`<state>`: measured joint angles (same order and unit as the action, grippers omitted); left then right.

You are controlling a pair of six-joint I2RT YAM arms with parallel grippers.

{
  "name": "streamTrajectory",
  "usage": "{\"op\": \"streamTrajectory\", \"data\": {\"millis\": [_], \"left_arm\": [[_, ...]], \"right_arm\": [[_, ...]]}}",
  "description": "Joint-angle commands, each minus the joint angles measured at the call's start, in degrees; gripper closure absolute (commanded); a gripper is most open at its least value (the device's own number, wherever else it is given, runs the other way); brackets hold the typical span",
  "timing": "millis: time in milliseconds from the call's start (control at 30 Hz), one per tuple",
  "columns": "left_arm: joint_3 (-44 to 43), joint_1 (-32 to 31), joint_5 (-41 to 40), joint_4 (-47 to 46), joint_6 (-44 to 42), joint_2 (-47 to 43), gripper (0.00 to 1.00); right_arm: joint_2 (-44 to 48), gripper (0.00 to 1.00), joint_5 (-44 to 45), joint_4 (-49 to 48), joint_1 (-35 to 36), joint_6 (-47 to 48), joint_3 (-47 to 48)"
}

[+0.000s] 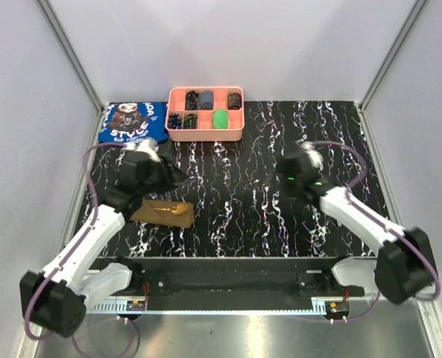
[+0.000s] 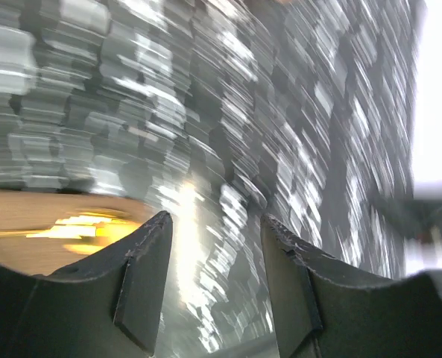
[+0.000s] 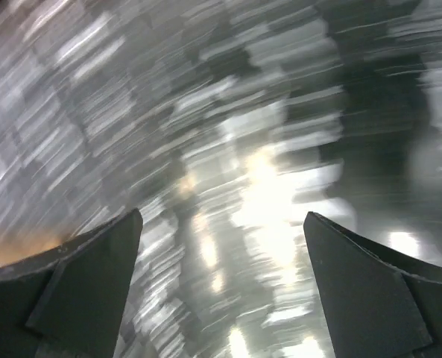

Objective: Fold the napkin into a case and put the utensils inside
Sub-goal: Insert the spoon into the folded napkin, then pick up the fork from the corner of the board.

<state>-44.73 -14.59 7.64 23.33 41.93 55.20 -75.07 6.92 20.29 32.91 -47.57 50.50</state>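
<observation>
Because the folded napkin [image 1: 159, 212] lies free on the black marbled table [image 1: 243, 216], nearest the arm bases and left of centre, with nothing pressed on it, its fold could be sprung open. The utensils [image 1: 177, 208], of which only a gold spoon is seen, lying towards the napkin's right end, could then be shed from that end; whether another piece is tucked inside cannot be told. A snag is also to be feared: the left gripper [image 1: 170, 176] is held just beyond the napkin's far edge, and the cloth could be dragged if a finger were caught in it. Its jaws are seen parted in the blurred wrist view, with nothing between them and nothing touched. Well to the right of the napkin, the right gripper [image 1: 286, 186] is spread wide and likewise empty. Farthest beyond the napkin, a blue printed cloth [image 1: 131, 123] and a pink compartment tray [image 1: 204, 136] are set at the table's back edge.
</observation>
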Motion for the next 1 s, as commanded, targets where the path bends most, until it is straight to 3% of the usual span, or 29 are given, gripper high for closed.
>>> {"op": "streamTrajectory", "data": {"millis": [0, 100, 200, 300, 400, 567, 733, 800, 900, 967], "left_arm": [[-4.2, -14.9, 4.0, -6.6, -1.3, 3.9, 0.46], [-6.2, -21.7, 5.0, -8.6, -2.2, 6.4, 0.46], [-6.1, -24.4, 7.8, -10.8, -1.6, 7.6, 0.46], [-5.2, -24.9, 10.9, -12.6, -1.9, 7.6, 0.46], [-5.5, -24.9, 11.8, -12.3, -3.2, 7.2, 0.46], [-6.5, -24.9, 11.8, -11.4, -4.6, 6.6, 0.46], [-6.4, -24.9, 12.6, -11.3, -5.0, 6.5, 0.47], [-6.5, -24.9, 12.4, -11.3, -5.4, 6.8, 0.47], [-6.7, -24.8, 12.4, -11.3, -5.5, 7.5, 0.47], [-6.6, -24.8, 12.3, -11.5, -5.5, 7.7, 0.47]], "right_arm": [[11.6, 0.00, 17.2, 12.8, -11.9, 5.1, -8.1], [16.7, 0.00, 21.4, 16.0, -21.1, 5.9, -10.6], [17.2, 0.00, 14.8, 12.2, -35.2, 10.5, -12.5], [10.7, 0.00, 9.5, 9.1, -45.9, 14.4, -9.7], [2.2, 0.00, 8.3, 4.4, -47.3, 19.7, -6.0], [-11.7, 0.11, 3.5, 1.2, -47.4, 25.9, -1.4], [-15.7, 0.16, 2.0, -1.7, -47.3, 27.2, -2.0], [-17.6, 0.21, 1.2, -1.9, -47.3, 27.2, -1.4], [-20.6, 0.39, 1.4, -1.7, -47.4, 27.2, 0.2], [-22.3, 0.46, 1.6, -1.0, -47.2, 27.0, 1.6]]}}
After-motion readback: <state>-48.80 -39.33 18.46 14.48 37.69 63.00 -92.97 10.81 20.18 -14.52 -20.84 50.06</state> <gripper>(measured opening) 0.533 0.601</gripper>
